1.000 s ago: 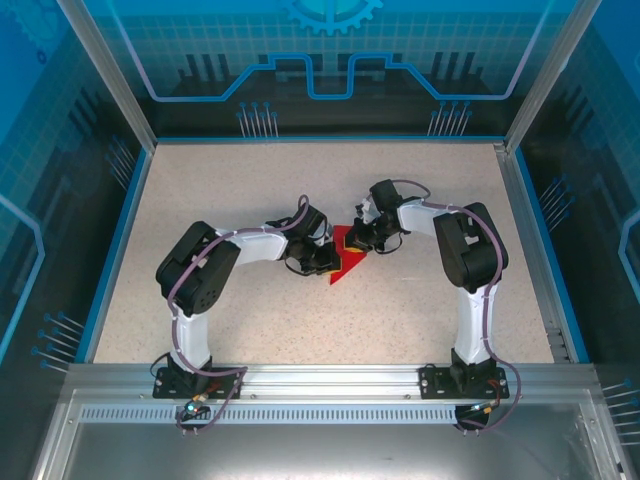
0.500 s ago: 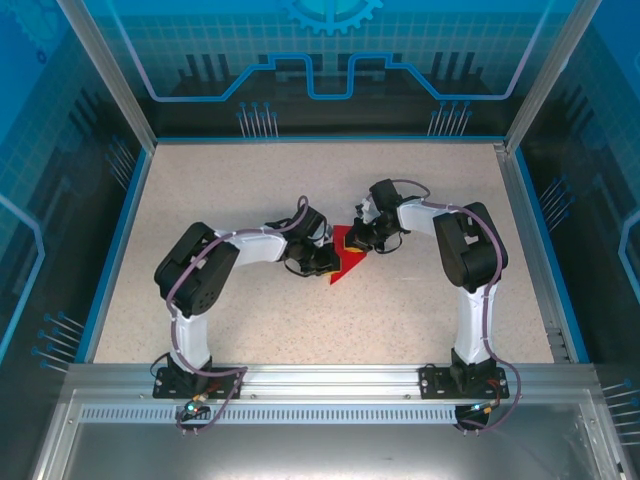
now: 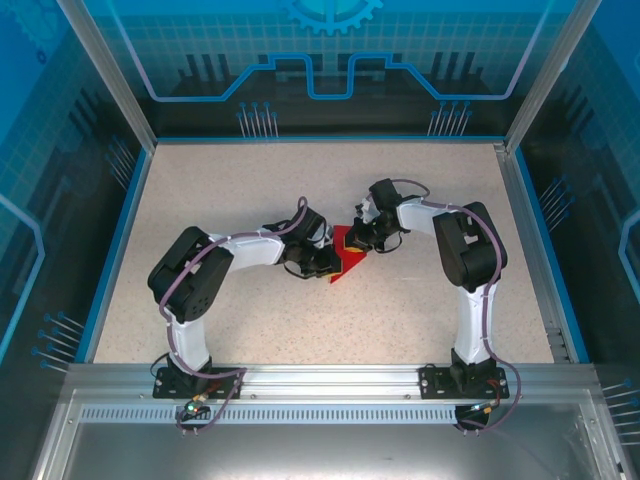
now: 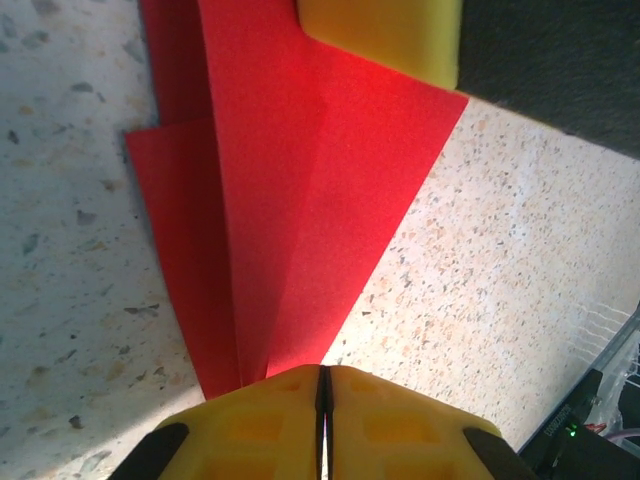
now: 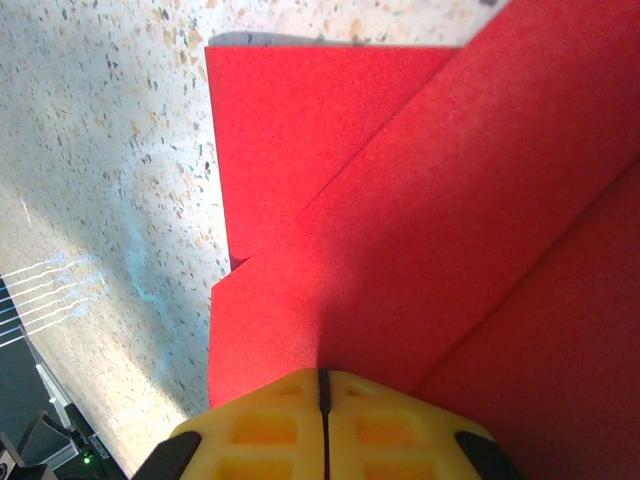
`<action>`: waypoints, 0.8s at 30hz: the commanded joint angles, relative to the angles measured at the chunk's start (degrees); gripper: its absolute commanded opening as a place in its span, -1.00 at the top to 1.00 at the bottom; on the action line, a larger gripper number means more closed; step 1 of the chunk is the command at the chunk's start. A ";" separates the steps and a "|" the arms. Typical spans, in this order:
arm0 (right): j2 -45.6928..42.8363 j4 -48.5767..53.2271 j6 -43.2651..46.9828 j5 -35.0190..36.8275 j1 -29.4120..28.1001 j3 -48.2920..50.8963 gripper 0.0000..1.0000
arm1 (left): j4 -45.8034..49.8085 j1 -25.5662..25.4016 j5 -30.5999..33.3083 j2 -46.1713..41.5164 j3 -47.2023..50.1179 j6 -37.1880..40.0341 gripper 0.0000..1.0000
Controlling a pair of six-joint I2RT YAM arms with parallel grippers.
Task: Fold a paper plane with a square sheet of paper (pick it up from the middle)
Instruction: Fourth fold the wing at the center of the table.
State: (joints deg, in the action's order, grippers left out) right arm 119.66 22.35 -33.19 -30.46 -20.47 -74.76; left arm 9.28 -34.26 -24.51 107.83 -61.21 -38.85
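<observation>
Over the last second the left arm's elbow has swung out toward the left edge of the table (image 3: 250, 190), and the left gripper (image 3: 321, 263) has shifted only slightly, while the right gripper (image 3: 363, 240) has held its place. The red sheet (image 3: 346, 264) has not moved: it lies flat near the table's middle, already folded into a layered wedge whose point faces the table's near edge. In the left wrist view the left gripper (image 4: 322, 400) has its pads clenched together at the narrow end of the red sheet (image 4: 300, 200), where the layers converge. In the right wrist view the right gripper (image 5: 322, 400) is likewise clenched over a fold edge of the red sheet (image 5: 450, 220). We cannot tell whether either pinches a layer or merely presses on it. We judge that the right gripper is anchoring the paper while the left works a crease, so the plane is partly shaped, with further folds to come.
</observation>
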 commanded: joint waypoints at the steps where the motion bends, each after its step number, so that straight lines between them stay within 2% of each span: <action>1: 3.91 5.59 0.34 6.08 0.83 0.76 0.87 | 2.51 -0.31 -0.45 0.89 1.44 0.22 0.79; 24: 4.18 6.61 0.23 6.46 0.80 0.07 0.88 | 4.34 -1.14 1.00 1.97 3.81 -0.11 0.82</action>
State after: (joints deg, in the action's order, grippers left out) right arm 120.03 23.55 -33.19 -30.46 -20.47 -75.61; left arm 9.21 -34.41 -24.05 108.81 -59.35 -38.85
